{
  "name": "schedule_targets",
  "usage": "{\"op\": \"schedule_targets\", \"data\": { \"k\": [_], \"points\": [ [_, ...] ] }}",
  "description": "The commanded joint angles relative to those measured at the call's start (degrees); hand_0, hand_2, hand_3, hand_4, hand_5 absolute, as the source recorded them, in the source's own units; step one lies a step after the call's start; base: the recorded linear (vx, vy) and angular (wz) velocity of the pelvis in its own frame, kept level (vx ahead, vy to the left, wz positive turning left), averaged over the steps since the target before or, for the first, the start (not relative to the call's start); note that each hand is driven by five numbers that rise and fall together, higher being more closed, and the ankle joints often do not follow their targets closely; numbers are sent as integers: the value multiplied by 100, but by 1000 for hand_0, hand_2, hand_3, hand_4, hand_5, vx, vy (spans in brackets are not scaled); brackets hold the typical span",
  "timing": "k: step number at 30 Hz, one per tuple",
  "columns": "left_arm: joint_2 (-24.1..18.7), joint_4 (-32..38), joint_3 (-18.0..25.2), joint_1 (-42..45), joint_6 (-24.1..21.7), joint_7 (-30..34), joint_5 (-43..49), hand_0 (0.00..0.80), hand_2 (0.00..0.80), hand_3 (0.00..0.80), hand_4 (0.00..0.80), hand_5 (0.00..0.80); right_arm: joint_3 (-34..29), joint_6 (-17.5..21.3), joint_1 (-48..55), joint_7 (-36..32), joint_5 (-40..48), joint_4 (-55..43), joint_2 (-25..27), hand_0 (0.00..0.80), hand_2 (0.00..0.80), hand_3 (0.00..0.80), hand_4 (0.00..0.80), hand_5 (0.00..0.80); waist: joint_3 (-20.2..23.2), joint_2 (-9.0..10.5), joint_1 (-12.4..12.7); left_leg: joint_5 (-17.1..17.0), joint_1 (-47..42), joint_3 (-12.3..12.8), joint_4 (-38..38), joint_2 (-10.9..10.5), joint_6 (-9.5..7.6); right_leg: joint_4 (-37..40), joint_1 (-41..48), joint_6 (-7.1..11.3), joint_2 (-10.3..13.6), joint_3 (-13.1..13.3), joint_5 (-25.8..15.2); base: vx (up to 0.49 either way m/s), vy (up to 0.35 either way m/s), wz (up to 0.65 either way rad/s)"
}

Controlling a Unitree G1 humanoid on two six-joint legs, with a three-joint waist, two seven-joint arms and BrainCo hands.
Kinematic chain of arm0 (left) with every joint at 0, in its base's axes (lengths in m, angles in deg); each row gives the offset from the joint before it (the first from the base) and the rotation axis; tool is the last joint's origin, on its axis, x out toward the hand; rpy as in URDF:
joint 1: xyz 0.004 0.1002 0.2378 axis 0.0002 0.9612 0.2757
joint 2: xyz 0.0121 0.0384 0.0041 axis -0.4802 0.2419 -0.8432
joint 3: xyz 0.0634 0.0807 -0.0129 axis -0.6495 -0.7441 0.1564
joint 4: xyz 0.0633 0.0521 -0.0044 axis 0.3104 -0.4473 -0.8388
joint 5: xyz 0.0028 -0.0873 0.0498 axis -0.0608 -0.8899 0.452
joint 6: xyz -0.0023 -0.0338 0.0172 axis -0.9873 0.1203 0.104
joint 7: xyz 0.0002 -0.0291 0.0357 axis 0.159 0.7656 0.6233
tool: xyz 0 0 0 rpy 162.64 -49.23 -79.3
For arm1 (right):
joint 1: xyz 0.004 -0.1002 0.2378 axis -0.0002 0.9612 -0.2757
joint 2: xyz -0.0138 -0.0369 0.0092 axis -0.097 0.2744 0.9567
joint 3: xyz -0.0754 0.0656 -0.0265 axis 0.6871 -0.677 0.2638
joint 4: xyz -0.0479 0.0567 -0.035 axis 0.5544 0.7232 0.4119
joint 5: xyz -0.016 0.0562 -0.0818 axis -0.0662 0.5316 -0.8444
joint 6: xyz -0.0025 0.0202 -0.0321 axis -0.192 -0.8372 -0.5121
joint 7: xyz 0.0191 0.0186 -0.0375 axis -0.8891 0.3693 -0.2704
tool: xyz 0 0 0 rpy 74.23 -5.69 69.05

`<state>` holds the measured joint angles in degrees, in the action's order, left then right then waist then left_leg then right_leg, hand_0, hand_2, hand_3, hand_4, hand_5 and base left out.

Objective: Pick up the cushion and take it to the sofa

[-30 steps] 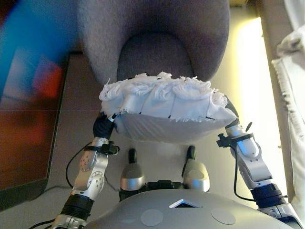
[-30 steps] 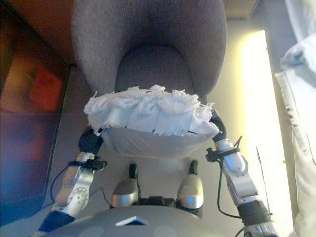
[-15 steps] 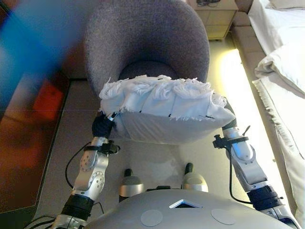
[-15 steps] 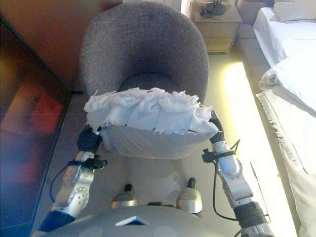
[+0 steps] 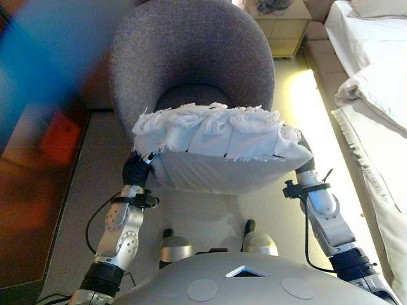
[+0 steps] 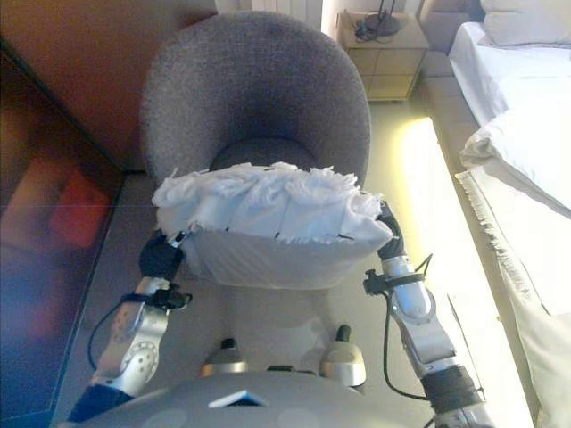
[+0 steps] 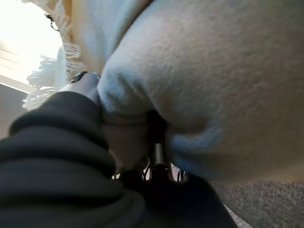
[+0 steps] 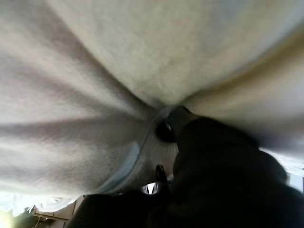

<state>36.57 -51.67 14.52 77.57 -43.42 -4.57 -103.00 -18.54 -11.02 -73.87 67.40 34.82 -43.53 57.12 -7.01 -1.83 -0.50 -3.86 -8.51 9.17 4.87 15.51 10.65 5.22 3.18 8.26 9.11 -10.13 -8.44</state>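
Note:
A white cushion point(image 5: 216, 143) with a fringed upper edge is held up in the air between my two hands, in front of a grey round armchair point(image 5: 191, 51). My left hand point(image 5: 137, 168) grips the cushion's left end, and its fingers point(image 7: 83, 80) sink into the fabric point(image 7: 213, 95). My right hand point(image 5: 306, 159) grips the right end, with its fingers point(image 8: 166, 127) buried in a fold of the cushion point(image 8: 118, 57). The cushion hides part of both hands in the eye views. No sofa other than the armchair shows.
A bed point(image 5: 375, 76) with white bedding runs along the right. A wooden nightstand point(image 5: 280, 22) stands beyond the armchair on the right. A dark glossy cabinet front point(image 6: 53, 223) lines the left. Pale floor point(image 5: 305, 95) lies between armchair and bed.
The whole picture has shifted, so the camera moved: more of the armchair, the nightstand and the bed now show. The cushion stays held the same way between both hands.

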Motion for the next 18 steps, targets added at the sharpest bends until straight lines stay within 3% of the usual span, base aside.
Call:
{"op": "schedule_targets", "data": {
  "k": [1,3,4,5,6,8,10,13,18],
  "points": [
    [-144,914,70,-479,-452,377,-184,800,800,800,800,800,2,507,-447,21,147,-899,62,800,800,800,800,800,-190,210,22,-498,346,-20,-952,653,83,-336,403,-109,120,-215,801,-76,-194,-8],
    [-72,855,-32,-524,-440,575,-164,800,800,800,800,800,-43,522,-435,75,193,-867,155,800,800,800,800,800,-251,290,-4,-335,536,69,-1428,485,2,-357,371,-182,137,-361,772,-62,-192,5],
    [-39,828,-76,-532,-448,641,-158,800,800,800,800,800,-67,548,-420,69,219,-847,192,800,800,800,800,800,-265,309,8,-235,635,-45,-1604,304,-47,-358,369,-205,144,-377,764,-31,-170,13],
    [-15,859,-86,-519,-464,664,-145,800,800,800,800,800,-69,578,-421,52,255,-854,232,800,800,800,800,800,-292,329,55,29,693,-240,-1649,-49,-151,-371,362,-182,151,-334,759,-17,-128,8],
    [-17,916,-75,-490,-491,702,-125,800,800,800,800,800,-61,618,-404,33,278,-894,257,800,800,800,800,800,-301,326,80,228,735,-266,-1592,-324,-236,-395,334,-171,132,-268,779,-21,-91,-3],
    [-35,940,-88,-578,-525,674,-142,800,800,800,800,800,-12,666,-453,112,161,-907,228,800,800,800,800,800,-325,277,90,473,691,-178,-1199,-654,-365,-398,290,-133,89,-215,790,-55,-2,-6],
    [-56,845,-154,-713,-616,510,-175,800,800,800,800,800,123,708,-567,236,9,-823,160,800,800,800,800,800,-323,260,33,488,561,-211,-939,-646,-402,-428,221,-126,66,-92,784,-40,75,-22],
    [-13,766,-265,-943,-675,287,-171,800,800,800,800,800,174,679,-568,147,65,-865,57,800,800,800,800,800,-235,291,4,475,390,-291,-643,-837,-488,-307,366,-143,2,-81,751,19,45,-19],
    [109,698,-403,-1070,-683,150,82,800,800,800,800,800,159,626,-558,117,-71,-799,-5,800,800,800,800,800,-41,340,12,485,137,-263,-259,-819,-492,-121,529,-94,-8,-119,729,38,12,7]
  ]
}}
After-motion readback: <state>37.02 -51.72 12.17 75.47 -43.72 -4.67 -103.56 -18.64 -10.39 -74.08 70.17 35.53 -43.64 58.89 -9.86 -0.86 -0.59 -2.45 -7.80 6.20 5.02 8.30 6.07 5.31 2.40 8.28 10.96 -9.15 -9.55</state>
